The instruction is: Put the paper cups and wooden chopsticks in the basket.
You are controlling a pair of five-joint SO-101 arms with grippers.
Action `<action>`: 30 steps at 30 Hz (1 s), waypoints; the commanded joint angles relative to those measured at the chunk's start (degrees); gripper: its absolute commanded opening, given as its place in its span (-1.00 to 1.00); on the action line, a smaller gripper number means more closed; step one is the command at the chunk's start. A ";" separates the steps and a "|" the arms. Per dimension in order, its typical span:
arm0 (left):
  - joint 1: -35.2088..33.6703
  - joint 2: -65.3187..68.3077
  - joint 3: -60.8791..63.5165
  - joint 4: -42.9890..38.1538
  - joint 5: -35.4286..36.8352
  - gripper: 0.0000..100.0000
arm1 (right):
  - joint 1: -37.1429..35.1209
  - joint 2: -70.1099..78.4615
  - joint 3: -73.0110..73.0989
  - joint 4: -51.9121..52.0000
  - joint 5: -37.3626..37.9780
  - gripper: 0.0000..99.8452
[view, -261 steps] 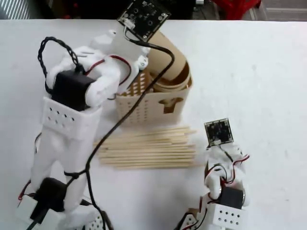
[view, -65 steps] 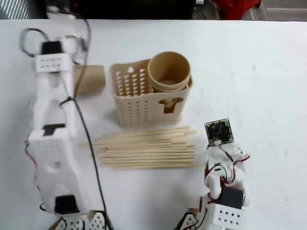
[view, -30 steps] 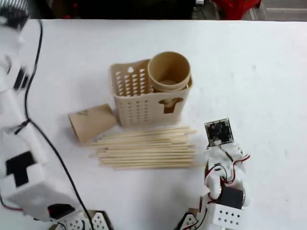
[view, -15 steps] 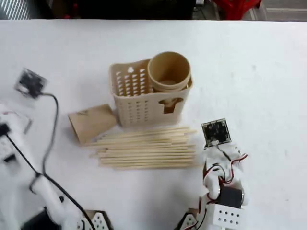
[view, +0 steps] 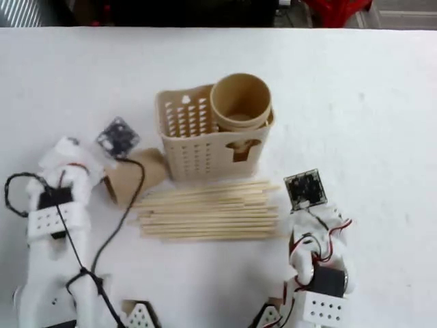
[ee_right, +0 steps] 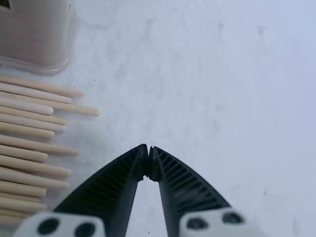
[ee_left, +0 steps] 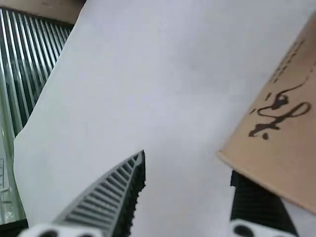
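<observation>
A beige perforated basket (view: pixel 205 147) stands mid-table with nested paper cups (view: pixel 240 102) upright inside it. Another paper cup (view: pixel 134 175) lies on its side at the basket's front left, touching the pile of wooden chopsticks (view: pixel 208 210) in front of the basket. The left arm (view: pixel 58 205) sits beside that lying cup. In its wrist view the left gripper (ee_left: pixel 187 182) is open, with the cup's (ee_left: pixel 281 143) rim edge against one finger. The right gripper (ee_right: pixel 148 160) is shut and empty on bare table, just past the chopstick ends (ee_right: pixel 34 143).
The white table (view: pixel 362 102) has free room to the right of and behind the basket. The right arm (view: pixel 315 253) stands at the front edge. The basket's corner (ee_right: pixel 34 34) shows in the right wrist view. A ribbed metal surface (ee_left: pixel 24 84) lies beyond the table edge.
The left arm swung from the far left back down to the lying cup. That cup earlier shifted from the basket's left to its front left. The right arm barely moved.
</observation>
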 commanded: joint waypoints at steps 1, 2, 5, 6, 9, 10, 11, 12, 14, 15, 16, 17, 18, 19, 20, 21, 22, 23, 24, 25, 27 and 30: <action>3.47 -1.71 -0.44 -1.41 0.79 -0.43 | -0.40 0.31 0.44 -0.92 0.70 -0.96; 4.18 -1.63 -0.44 -1.41 0.79 -0.43 | -0.40 0.31 0.44 -0.92 0.70 -0.96; 6.46 -1.63 -0.18 -1.41 0.70 -0.43 | -0.40 0.22 0.44 -0.92 0.97 -0.96; 7.16 -1.63 -0.18 -1.32 0.70 -0.43 | -0.40 0.22 0.44 -0.92 0.97 -0.96; 9.36 -1.80 -0.18 -1.32 0.79 -0.44 | -0.40 0.22 0.44 -0.92 0.97 -0.96; 10.42 -1.98 -0.18 -1.32 0.79 -0.44 | -0.40 0.22 0.44 -0.92 0.97 -0.96; 11.56 -1.98 -0.26 -1.32 0.88 -0.44 | -0.40 0.22 0.44 -0.92 0.97 -0.96; 12.70 -1.98 -0.26 -0.97 0.88 -0.44 | -0.40 0.22 0.44 -0.92 0.97 -0.96; 14.37 -1.71 -0.18 -0.88 1.14 -0.48 | -0.40 0.22 0.44 -0.92 0.97 -0.96; 14.73 -1.71 -0.18 -0.88 1.05 -0.53 | -0.40 0.22 0.44 -0.92 0.97 -0.96; 14.81 -1.71 -0.18 -0.88 1.05 -0.60 | -0.31 0.22 0.44 -0.92 0.97 -0.96; 14.81 -1.71 -0.26 -0.88 1.14 -0.68 | -0.31 0.22 0.44 -0.92 0.97 -0.96; 14.73 -1.98 -0.26 -0.88 1.23 -0.76 | -0.40 0.22 0.44 -0.92 0.97 -0.96; 14.55 -2.15 -0.44 -0.88 1.23 -0.84 | -0.48 0.31 0.44 -0.92 0.97 -0.96; 14.46 -2.15 -0.62 -0.88 1.32 -0.92 | -0.48 0.31 0.44 -0.92 0.97 -0.96; 13.76 -2.15 -0.70 -0.88 1.32 -0.97 | -0.48 0.31 0.44 -0.92 0.97 -0.96; 12.79 -2.15 -0.70 -0.88 1.32 -0.95 | -0.48 0.31 0.44 -0.92 0.97 -0.96; 12.00 -2.15 -0.70 -0.88 1.32 -0.94 | -0.48 0.31 0.44 -0.92 0.97 -0.97; 10.95 -2.24 -0.79 -0.70 1.32 -0.95 | -0.48 0.40 0.44 -0.92 0.97 -0.97; 9.63 -2.24 -0.97 -0.09 1.32 -0.96 | -0.48 0.40 0.44 -0.92 0.97 -0.97; 6.37 -2.24 -3.43 2.90 1.32 -0.95 | -0.48 0.40 0.44 -0.92 0.97 -0.97; 1.01 -2.24 -12.22 11.60 3.96 -0.95 | -0.48 0.48 0.44 -0.92 0.88 -0.97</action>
